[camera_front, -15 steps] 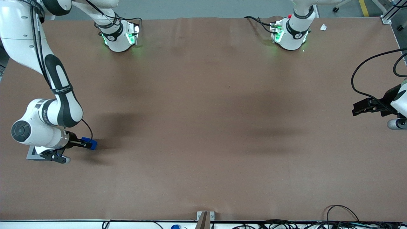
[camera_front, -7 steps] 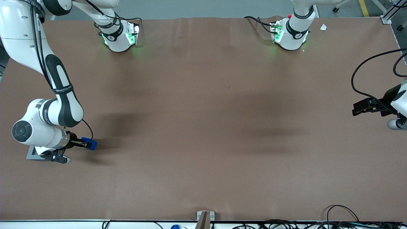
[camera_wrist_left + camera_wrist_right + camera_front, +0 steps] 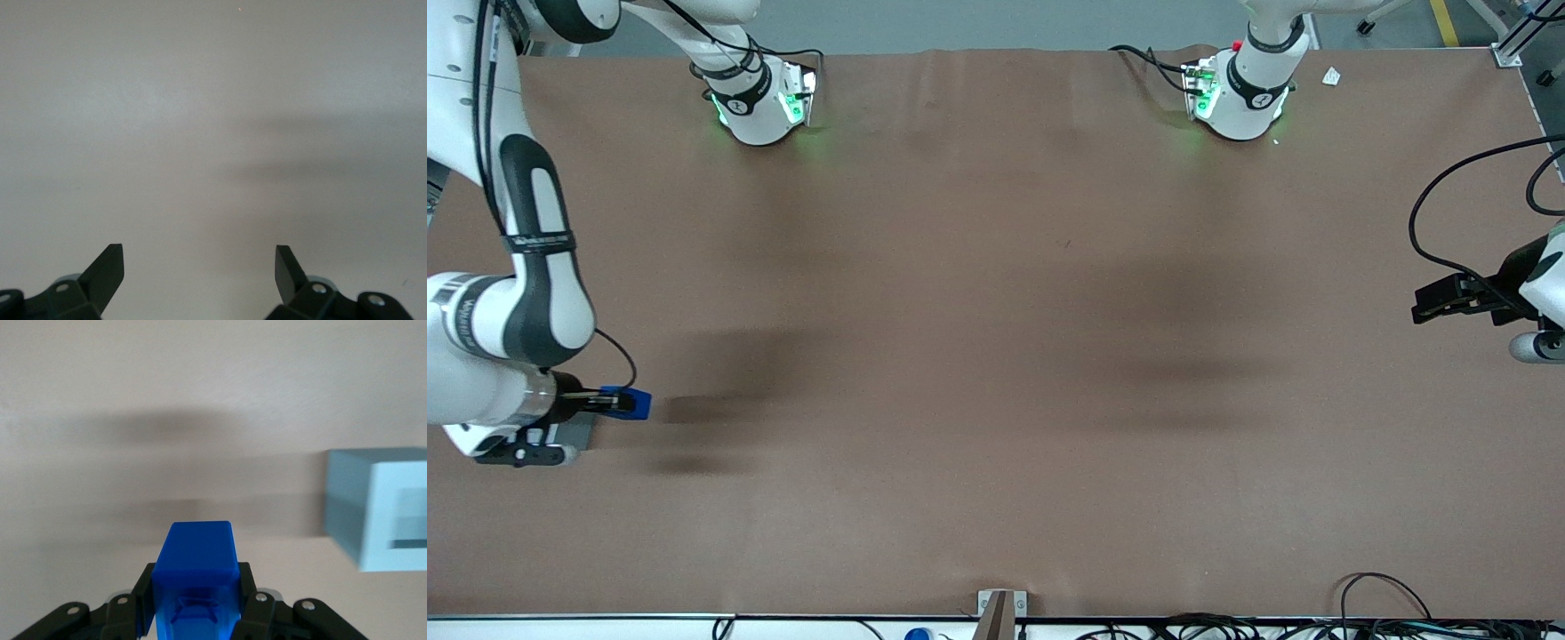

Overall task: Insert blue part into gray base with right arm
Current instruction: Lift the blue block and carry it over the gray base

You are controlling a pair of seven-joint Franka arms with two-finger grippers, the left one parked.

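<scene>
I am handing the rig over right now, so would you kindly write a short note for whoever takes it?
Hand: shut on the blue part, held above the table at the working arm's end.
Gray base: on the table close beside the hand, mostly hidden under the arm in the front view; its socket is empty.
Done: blue part picked up and carried near the base.
Left: line the part up over the socket, lower it in, release.

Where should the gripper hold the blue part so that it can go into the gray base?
As now: the gripper is shut on the blue part's two flat sides at its rear end, leaving the plain front end free to enter the gray base's socket, probably from above.
</scene>
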